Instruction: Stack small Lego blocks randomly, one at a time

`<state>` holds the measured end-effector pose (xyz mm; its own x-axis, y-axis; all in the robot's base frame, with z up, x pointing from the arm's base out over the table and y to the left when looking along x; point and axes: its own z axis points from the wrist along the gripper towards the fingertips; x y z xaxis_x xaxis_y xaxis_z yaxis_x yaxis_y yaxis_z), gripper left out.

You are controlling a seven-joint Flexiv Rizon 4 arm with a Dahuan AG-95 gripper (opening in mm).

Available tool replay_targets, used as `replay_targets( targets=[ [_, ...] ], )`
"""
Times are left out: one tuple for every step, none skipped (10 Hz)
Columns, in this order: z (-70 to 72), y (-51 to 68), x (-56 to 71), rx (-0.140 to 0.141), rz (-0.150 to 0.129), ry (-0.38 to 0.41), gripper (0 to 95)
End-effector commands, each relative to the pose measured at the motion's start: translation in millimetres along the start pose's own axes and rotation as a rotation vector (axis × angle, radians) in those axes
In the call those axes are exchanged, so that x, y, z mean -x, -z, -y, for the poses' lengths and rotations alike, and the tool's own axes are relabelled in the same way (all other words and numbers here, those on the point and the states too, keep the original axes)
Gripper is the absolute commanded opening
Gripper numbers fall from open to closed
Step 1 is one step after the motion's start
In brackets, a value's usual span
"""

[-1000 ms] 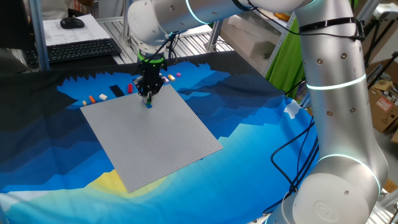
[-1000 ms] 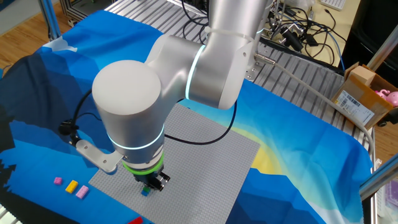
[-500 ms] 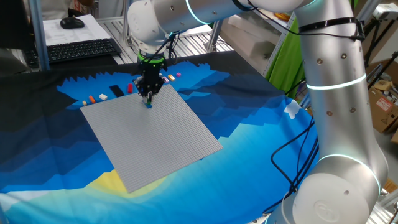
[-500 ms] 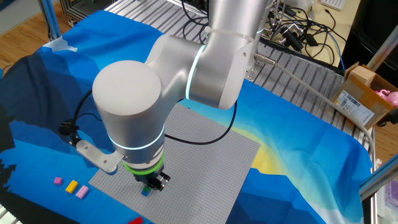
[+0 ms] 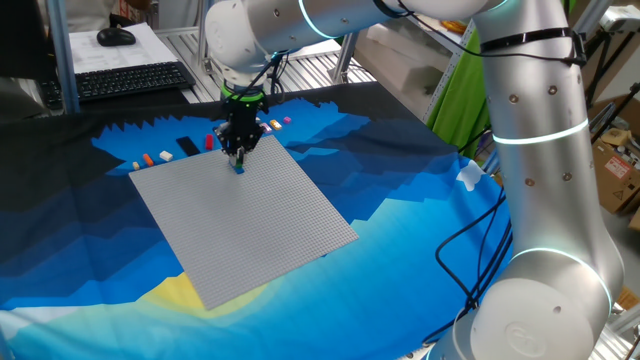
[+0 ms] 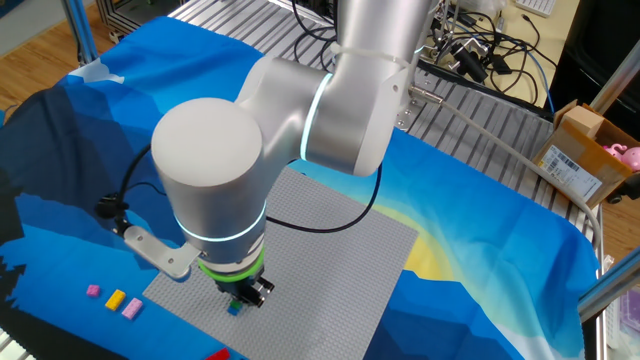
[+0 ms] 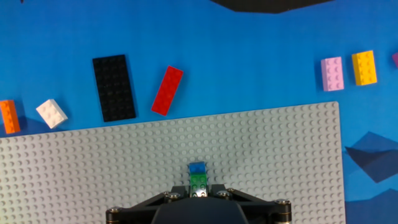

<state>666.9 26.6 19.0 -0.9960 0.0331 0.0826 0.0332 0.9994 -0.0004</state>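
Observation:
In the hand view my gripper (image 7: 199, 190) is shut on a green small Lego block (image 7: 199, 182), which sits against a blue block (image 7: 198, 168) standing on the grey baseplate (image 7: 280, 162) near its far edge. The one fixed view shows the gripper (image 5: 237, 153) low over the plate's far corner with the blue block (image 5: 239, 167) under it. In the other fixed view the gripper (image 6: 240, 296) and blue block (image 6: 234, 309) lie partly behind the arm. Loose on the cloth are red (image 7: 167, 91), white (image 7: 51, 113), orange (image 7: 9, 117), pink (image 7: 332, 73) and yellow (image 7: 364, 68) blocks.
A flat black rectangular piece (image 7: 114, 87) lies on the blue cloth beside the red block. A keyboard (image 5: 130, 80) and mouse (image 5: 116, 37) sit behind the table. A cardboard box (image 6: 590, 150) and cables (image 6: 480, 50) are off to the side.

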Motion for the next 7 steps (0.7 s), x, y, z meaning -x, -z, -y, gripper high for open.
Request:
replay_targets(
  targets=[
    [-0.6, -1.0, 1.3, -0.005, 0.0, 0.006, 0.0],
    [-1.3, -3.3, 0.2, -0.006, 0.001, 0.002, 0.0],
    [-1.3, -3.3, 0.3, -0.008, 0.0, 0.004, 0.0],
    [-1.4, -3.7, 0.5, -0.007, 0.001, 0.003, 0.0],
    [-1.5, -4.3, 0.7, -0.006, 0.0, 0.001, 0.0],
    [-1.4, -3.6, 0.2, -0.007, 0.0, 0.001, 0.0],
    [-1.3, -3.8, -0.9, -0.007, -0.003, 0.0, 0.0]
  ],
)
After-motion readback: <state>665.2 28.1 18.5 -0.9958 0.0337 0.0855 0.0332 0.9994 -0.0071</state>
